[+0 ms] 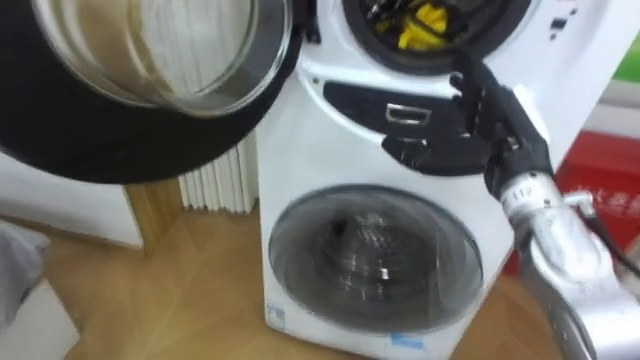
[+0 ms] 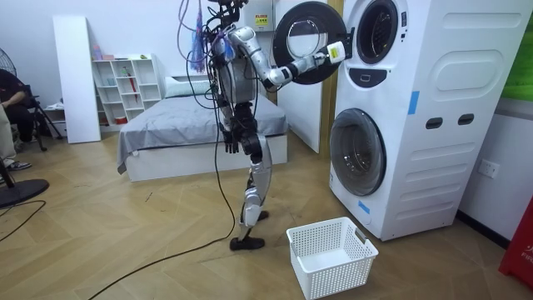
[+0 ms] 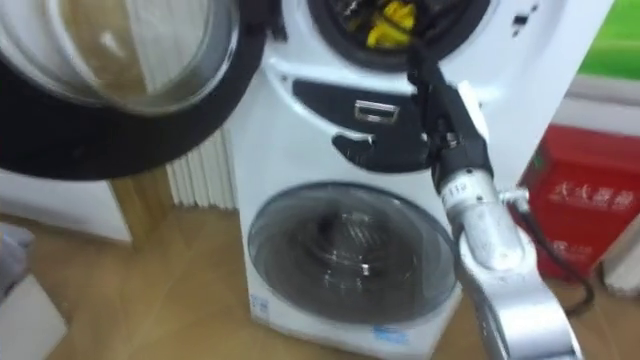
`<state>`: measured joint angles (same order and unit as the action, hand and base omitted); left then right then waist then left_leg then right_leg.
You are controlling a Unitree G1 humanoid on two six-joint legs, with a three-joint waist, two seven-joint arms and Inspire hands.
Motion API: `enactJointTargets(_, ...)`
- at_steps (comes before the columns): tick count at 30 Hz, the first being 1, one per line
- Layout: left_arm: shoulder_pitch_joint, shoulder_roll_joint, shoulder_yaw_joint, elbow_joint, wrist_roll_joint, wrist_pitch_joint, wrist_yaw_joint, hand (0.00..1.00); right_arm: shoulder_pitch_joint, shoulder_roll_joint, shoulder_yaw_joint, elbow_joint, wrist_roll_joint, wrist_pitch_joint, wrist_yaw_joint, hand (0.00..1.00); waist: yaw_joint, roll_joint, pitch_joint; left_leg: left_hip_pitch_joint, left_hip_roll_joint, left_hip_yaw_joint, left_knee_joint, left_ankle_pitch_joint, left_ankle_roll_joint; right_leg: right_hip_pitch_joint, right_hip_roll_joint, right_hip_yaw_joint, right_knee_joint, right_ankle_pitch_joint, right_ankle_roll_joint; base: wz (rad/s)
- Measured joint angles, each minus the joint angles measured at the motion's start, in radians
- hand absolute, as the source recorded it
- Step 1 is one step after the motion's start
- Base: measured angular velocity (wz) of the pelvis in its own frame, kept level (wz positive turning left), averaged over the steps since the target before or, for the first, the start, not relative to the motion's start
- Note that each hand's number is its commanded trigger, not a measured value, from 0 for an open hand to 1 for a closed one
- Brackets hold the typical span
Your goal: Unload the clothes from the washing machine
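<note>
Right hand reaching up to the upper drum

Upper left, the open door; top centre, yellow clothes lie in the drum, with the right hand just below, fingers straight. The room view adds the left hand hanging, its state unclear, and a white basket on the floor.

A white laundry basket was seen on the wooden floor. Farther back, a bed with a grey cover was placed near a white shelf and a tall white board. A white radiator and a red box were also noticed.
</note>
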<state>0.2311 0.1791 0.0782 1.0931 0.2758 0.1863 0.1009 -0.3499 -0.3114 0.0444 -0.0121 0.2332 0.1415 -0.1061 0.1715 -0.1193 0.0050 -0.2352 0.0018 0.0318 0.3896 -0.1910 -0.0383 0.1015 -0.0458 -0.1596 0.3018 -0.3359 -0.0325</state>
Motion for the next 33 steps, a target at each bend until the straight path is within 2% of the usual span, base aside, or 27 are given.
enactJointTargets(1, 0.008, 0.000, 0.001, -0.007, 0.000, 0.000, 0.000, 0.00, 0.000, -0.002, -0.001, 0.000, 0.002, 0.002, -0.004, 0.00, 0.010, 0.001, 0.0002, -0.012, 0.001, -0.001, -0.026, 0.030, -0.001, 0.004, -0.002, 0.011, -0.006, -0.002, 0.002, 0.23)
enactJointTargets(2, 0.022, 0.000, 0.006, -0.017, 0.000, 0.000, -0.002, 0.00, -0.004, -0.003, 0.000, -0.001, 0.006, 0.002, -0.001, 0.00, 0.015, -0.001, -0.0030, -0.020, 0.001, 0.001, -0.068, 0.085, 0.004, 0.020, -0.007, 0.028, -0.012, -0.012, 0.010, 0.11)
enactJointTargets(3, 0.022, 0.002, 0.010, -0.017, 0.000, 0.000, -0.003, 0.00, -0.005, -0.003, 0.001, -0.004, 0.010, 0.001, 0.001, 0.00, 0.014, -0.006, -0.0086, -0.016, -0.009, 0.018, -0.081, 0.137, 0.023, 0.030, -0.025, 0.030, -0.003, -0.026, 0.018, 0.13)
enactJointTargets(4, 0.017, 0.009, 0.011, -0.020, -0.001, -0.005, -0.003, 0.00, -0.004, -0.003, 0.004, -0.006, 0.014, 0.001, 0.000, 0.00, 0.011, -0.024, -0.0195, -0.007, -0.036, 0.035, -0.084, 0.150, 0.056, 0.026, -0.055, 0.032, 0.015, -0.046, 0.040, 0.09)
enactJointTargets(5, 0.012, 0.012, 0.012, -0.020, -0.001, -0.010, -0.003, 0.00, -0.004, -0.003, 0.006, -0.007, 0.015, 0.001, 0.001, 0.00, 0.011, -0.035, -0.0213, -0.001, -0.047, 0.055, -0.082, 0.147, 0.072, 0.029, -0.074, 0.035, 0.025, -0.053, 0.047, -0.07)
enactJointTargets(6, -0.001, 0.013, 0.017, -0.020, -0.001, -0.020, -0.002, 0.00, -0.003, -0.007, 0.013, -0.006, 0.014, 0.001, 0.007, 0.00, 0.011, -0.045, -0.0215, 0.012, -0.069, 0.076, -0.054, 0.119, 0.093, 0.031, -0.108, 0.041, 0.071, -0.065, 0.065, -0.15)
enactJointTargets(7, -0.010, 0.011, 0.017, -0.020, -0.001, -0.027, -0.002, 0.00, -0.001, -0.010, 0.014, -0.006, 0.015, 0.001, 0.011, 0.00, 0.011, -0.037, -0.0152, 0.019, -0.072, 0.083, -0.035, 0.101, 0.101, 0.027, -0.117, 0.046, 0.110, -0.066, 0.068, -0.17)
enactJointTargets(8, -0.031, 0.013, 0.021, -0.018, -0.001, -0.039, -0.002, 0.00, 0.006, -0.010, 0.013, -0.006, 0.014, 0.001, 0.011, 0.00, 0.007, -0.024, -0.0053, 0.038, -0.082, 0.091, -0.005, 0.063, 0.112, 0.009, -0.138, 0.050, 0.213, -0.061, 0.078, -0.10)
enactJointTargets(9, -0.056, 0.021, 0.026, -0.018, -0.002, -0.042, -0.002, 0.00, 0.009, -0.010, 0.014, -0.005, 0.014, 0.001, 0.011, 0.00, 0.003, -0.018, 0.0010, 0.059, -0.098, 0.101, 0.007, 0.035, 0.127, -0.024, -0.160, 0.060, 0.319, -0.045, 0.105, -0.08)
enactJointTargets(10, -0.068, 0.027, 0.025, -0.018, -0.002, -0.043, -0.001, 0.00, 0.009, -0.010, 0.015, -0.005, 0.014, 0.001, 0.012, 0.00, 0.000, -0.018, 0.0030, 0.070, -0.107, 0.107, 0.006, 0.023, 0.134, -0.044, -0.170, 0.069, 0.371, -0.032, 0.112, -0.04)
enactJointTargets(11, -0.093, 0.038, 0.022, -0.019, -0.006, -0.043, 0.003, 0.00, 0.010, -0.010, 0.015, 0.003, 0.014, 0.000, 0.012, 0.00, -0.007, -0.015, 0.0054, 0.095, -0.120, 0.109, 0.001, 0.005, 0.144, -0.068, -0.185, 0.076, 0.449, 0.010, 0.114, -0.11)
enactJointTargets(12, -0.117, 0.046, 0.016, -0.020, -0.004, -0.045, 0.010, 0.00, 0.012, -0.010, 0.014, 0.024, 0.014, -0.001, 0.011, 0.00, -0.009, -0.006, 0.0081, 0.129, -0.121, 0.105, -0.013, -0.009, 0.153, -0.080, -0.189, 0.078, 0.500, 0.071, 0.115, -0.10)
enactJointTargets(13, -0.126, 0.049, 0.014, -0.020, -0.002, -0.048, 0.016, 0.00, 0.034, -0.008, 0.010, 0.012, 0.007, -0.021, 0.000, 0.00, -0.016, -0.001, 0.0082, 0.146, -0.120, 0.095, -0.023, -0.014, 0.156, -0.088, -0.187, 0.076, 0.518, 0.079, 0.115, -0.25)
enactJointTargets(14, -0.130, 0.055, 0.011, -0.020, -0.003, -0.055, 0.033, 0.00, 0.051, -0.014, 0.008, 0.010, 0.012, -0.037, 0.001, 0.00, -0.032, 0.005, 0.0087, 0.172, -0.118, 0.075, -0.048, -0.018, 0.159, -0.122, -0.172, 0.088, 0.523, 0.045, 0.111, -0.57)
enactJointTargets(15, -0.139, 0.059, -0.003, -0.021, -0.001, -0.058, 0.049, 0.00, 0.050, -0.024, 0.007, 0.013, 0.030, -0.038, 0.017, 0.00, -0.030, 0.016, 0.0095, 0.190, -0.104, 0.059, -0.064, -0.018, 0.159, -0.177, -0.145, 0.090, 0.500, -0.003, 0.097, -0.69)
enactJointTargets(16, -0.147, 0.061, -0.004, -0.020, -0.003, -0.059, 0.050, 0.00, 0.049, -0.029, 0.008, 0.012, 0.034, -0.038, 0.024, 0.00, -0.031, 0.026, 0.0115, 0.197, -0.095, 0.050, -0.070, -0.018, 0.159, -0.197, -0.125, 0.085, 0.466, -0.017, 0.092, -0.64)
enactJointTargets(17, -0.159, 0.061, -0.005, -0.021, -0.005, -0.064, 0.050, 0.00, 0.049, -0.038, 0.008, 0.012, 0.030, -0.038, 0.028, 0.00, -0.036, 0.035, 0.0116, 0.207, -0.077, 0.023, -0.076, -0.018, 0.158, -0.226, -0.079, 0.074, 0.361, -0.022, 0.084, -0.32)
enactJointTargets(18, -0.171, 0.061, -0.014, -0.021, -0.005, -0.071, 0.050, 0.00, 0.047, -0.039, 0.009, 0.012, 0.011, -0.038, 0.022, 0.00, -0.037, 0.041, 0.0109, 0.215, -0.067, 0.012, -0.084, -0.020, 0.154, -0.235, -0.041, 0.076, 0.236, -0.006, 0.070, -0.19)
enactJointTargets(19, -0.174, 0.061, -0.019, -0.021, -0.006, -0.075, 0.050, 0.00, 0.046, -0.039, 0.009, 0.012, 0.001, -0.038, 0.019, 0.00, -0.039, 0.041, 0.0106, 0.219, -0.065, 0.010, -0.089, -0.020, 0.154, -0.238, -0.029, 0.078, 0.171, 0.013, 0.064, -0.08)
enactJointTargets(20, -0.171, 0.058, -0.026, -0.022, -0.005, -0.083, 0.051, 0.00, 0.046, -0.039, 0.011, 0.010, -0.013, -0.038, 0.014, 0.00, -0.044, 0.042, 0.0100, 0.238, -0.064, 0.008, -0.110, -0.022, 0.151, -0.235, -0.015, 0.076, 0.087, 0.077, 0.056, 0.04)
enactJointTargets(21, -0.160, 0.057, -0.025, -0.020, -0.003, -0.083, 0.051, 0.00, 0.046, -0.040, 0.011, 0.009, -0.017, -0.037, 0.010, 0.00, -0.047, 0.045, 0.0077, 0.259, -0.065, 0.008, -0.130, -0.024, 0.148, -0.213, -0.007, 0.078, 0.054, 0.149, 0.042, 0.00)
enactJointTargets(22, -0.145, 0.057, -0.025, -0.010, 0.001, -0.081, 0.054, 0.00, 0.043, -0.043, 0.010, 0.010, -0.014, -0.037, 0.011, 0.00, -0.043, 0.051, 0.0038, 0.276, -0.060, 0.009, -0.145, -0.027, 0.143, -0.198, 0.007, 0.079, 0.033, 0.198, 0.038, -0.08)
enactJointTargets(25, -0.100, 0.059, -0.023, 0.020, 0.013, -0.061, 0.081, 0.00, 0.030, -0.043, 0.013, 0.003, -0.015, -0.040, 0.018, 0.00, -0.038, 0.069, -0.0040, 0.301, -0.038, 0.023, -0.177, -0.029, 0.130, -0.167, 0.030, 0.075, -0.025, 0.213, 0.023, -0.19)
enactJointTargets(29, -0.059, 0.057, -0.021, 0.032, 0.013, -0.038, 0.086, 0.00, 0.028, -0.043, 0.019, -0.005, -0.013, -0.044, 0.032, 0.00, -0.036, 0.074, -0.0037, 0.319, -0.019, 0.023, -0.198, -0.028, 0.111, -0.143, 0.050, 0.072, -0.062, 0.225, 0.006, -0.01)
enactJointTargets(33, -0.069, 0.041, -0.021, 0.031, 0.012, -0.038, 0.086, 0.00, 0.021, -0.043, 0.035, -0.005, -0.007, -0.044, 0.045, 0.00, -0.034, 0.075, -0.0035, 0.319, -0.003, 0.025, -0.200, -0.031, 0.093, -0.133, 0.068, 0.074, -0.083, 0.238, -0.010, -0.02)
